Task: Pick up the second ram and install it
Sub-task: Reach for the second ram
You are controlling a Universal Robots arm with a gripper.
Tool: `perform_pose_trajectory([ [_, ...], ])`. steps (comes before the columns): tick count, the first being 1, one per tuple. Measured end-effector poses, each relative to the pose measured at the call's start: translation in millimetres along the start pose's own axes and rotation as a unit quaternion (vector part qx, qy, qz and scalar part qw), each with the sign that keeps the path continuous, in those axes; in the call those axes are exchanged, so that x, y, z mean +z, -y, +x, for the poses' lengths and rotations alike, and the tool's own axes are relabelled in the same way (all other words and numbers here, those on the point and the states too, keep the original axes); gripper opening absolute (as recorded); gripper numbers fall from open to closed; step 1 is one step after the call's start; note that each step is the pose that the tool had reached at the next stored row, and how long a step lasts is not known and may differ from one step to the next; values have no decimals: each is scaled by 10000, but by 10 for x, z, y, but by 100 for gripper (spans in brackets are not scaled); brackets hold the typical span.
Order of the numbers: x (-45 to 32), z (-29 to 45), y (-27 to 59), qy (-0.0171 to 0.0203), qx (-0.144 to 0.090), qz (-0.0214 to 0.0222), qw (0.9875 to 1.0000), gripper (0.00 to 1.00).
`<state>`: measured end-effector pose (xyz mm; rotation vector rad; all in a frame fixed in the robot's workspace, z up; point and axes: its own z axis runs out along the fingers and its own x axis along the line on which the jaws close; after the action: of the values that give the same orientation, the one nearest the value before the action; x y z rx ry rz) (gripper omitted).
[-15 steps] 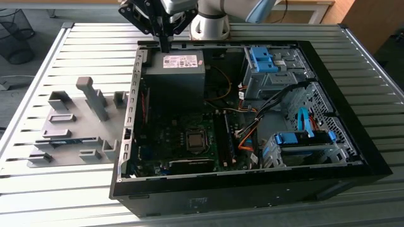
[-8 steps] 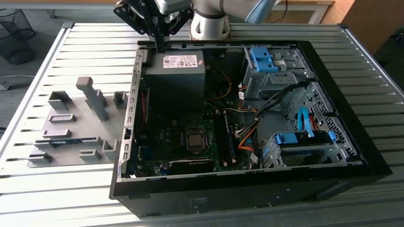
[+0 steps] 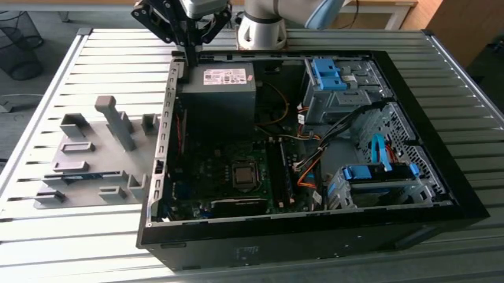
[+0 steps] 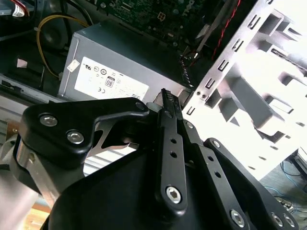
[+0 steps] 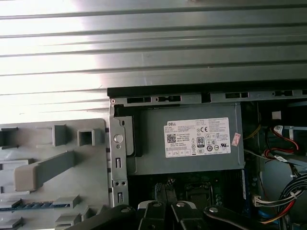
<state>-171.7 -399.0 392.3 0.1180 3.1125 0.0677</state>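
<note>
Silver slatted metal desk (image 3: pixel 71 236) carries everything. Open black desktop computer case (image 3: pixel 315 236) lies on its side across the centre and the exterior view's right, motherboard, cables and blue drive brackets exposed. Flat grey plastic holder plate with raised blocks (image 3: pixel 94 159) sits on the desk at the exterior view's left, just beside the case wall. Grey boxy power supply with pale label (image 3: pixel 216 97) sits in the case's upper-left corner and shows in both wrist views (image 4: pixel 120 57) (image 5: pixel 192 163). Pale robot arm (image 3: pixel 264 29) is at top centre. Black pincer (image 3: pixel 189 59) (image 4: pixel 169 98) hangs over the case's upper-left edge, near the power supply, fingers closed together, holding nothing. Second ram, a long narrow blue-green board stick (image 3: pixel 79 175) (image 5: pixel 29 204), lies in a slot of the holder plate, lower left of the exterior view, well apart from the pincer.
</note>
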Motion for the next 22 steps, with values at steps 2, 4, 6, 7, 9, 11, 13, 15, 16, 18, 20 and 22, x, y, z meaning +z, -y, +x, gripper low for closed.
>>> perform_pose_trajectory([
  [2, -1, 29, 2, 0, 0, 1, 10000, 10],
  [4, -2, 53, 4, 0, 0, 0, 10000, 10],
  [6, -2, 78, 6, 0, -1, 0, 10000, 10],
  [7, -2, 89, 7, 0, 0, 0, 10000, 10],
  [9, -3, 113, 8, 0, 0, 0, 10000, 10],
  [11, -3, 136, 10, 0, 0, 0, 10000, 10],
  [13, -3, 159, 12, 0, 0, 0, 10000, 10],
  [15, -3, 179, 13, 1, 0, 0, 10000, 10],
  [16, -3, 188, 14, 0, 0, 0, 10000, 10],
  [18, -3, 207, 16, 0, 0, 0, 10000, 10],
  [20, -2, 224, 17, 0, 0, 0, 10000, 10],
  [22, -2, 243, 18, 0, 0, 0, 10000, 10],
])
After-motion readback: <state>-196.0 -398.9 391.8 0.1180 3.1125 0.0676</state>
